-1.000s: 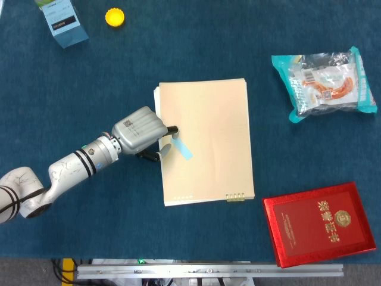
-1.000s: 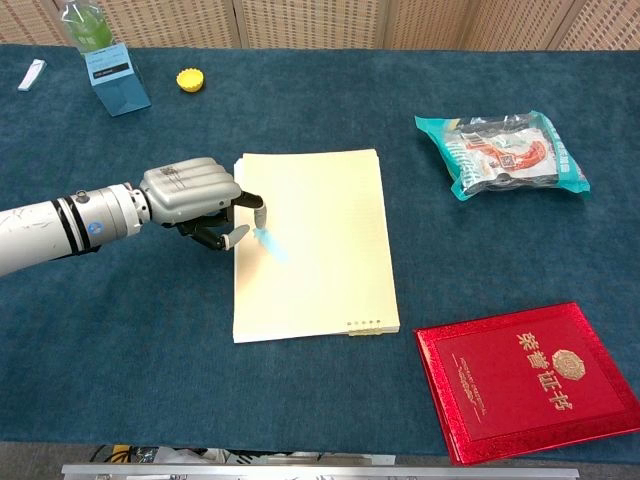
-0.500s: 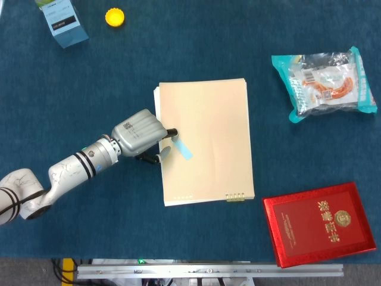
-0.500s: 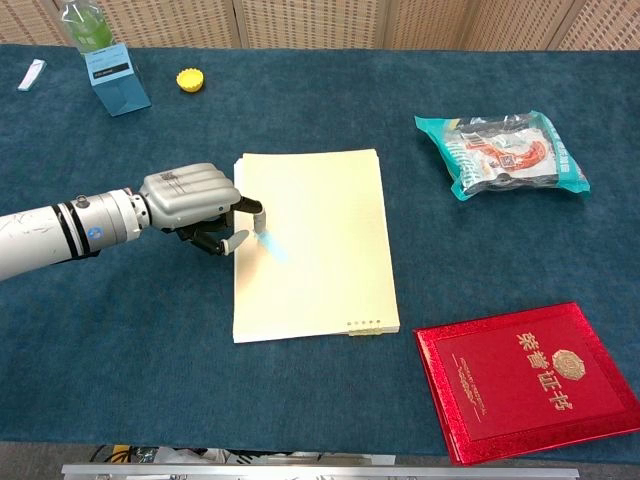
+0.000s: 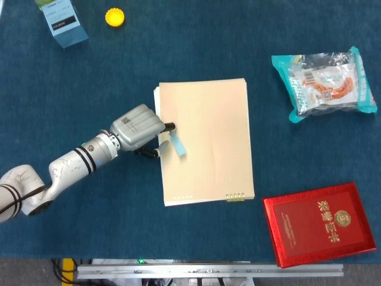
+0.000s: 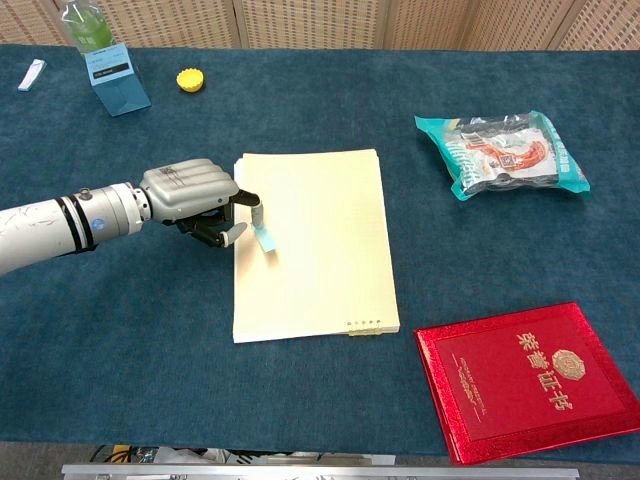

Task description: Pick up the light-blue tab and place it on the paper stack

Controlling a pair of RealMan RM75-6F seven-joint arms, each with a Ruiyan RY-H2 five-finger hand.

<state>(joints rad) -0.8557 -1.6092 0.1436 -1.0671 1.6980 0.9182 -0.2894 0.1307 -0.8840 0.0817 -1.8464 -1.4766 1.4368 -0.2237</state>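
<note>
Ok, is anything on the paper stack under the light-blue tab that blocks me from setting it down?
Nothing visible. The left hand holds the light-blue tab at the left edge of the paper stack, and the sheet around it is bare.

A bench [image 5: 107,226] covered in deep blue cloth carries a cream paper stack [image 5: 205,140] at its centre. A red booklet with gold lettering [image 5: 320,223] lies at the near right corner, and a teal-edged snack packet [image 5: 324,83] sits further back on the right. At the far left stand a light-blue carton [image 5: 62,22] and, just beside it, a yellow bottle cap [image 5: 115,17].
</note>
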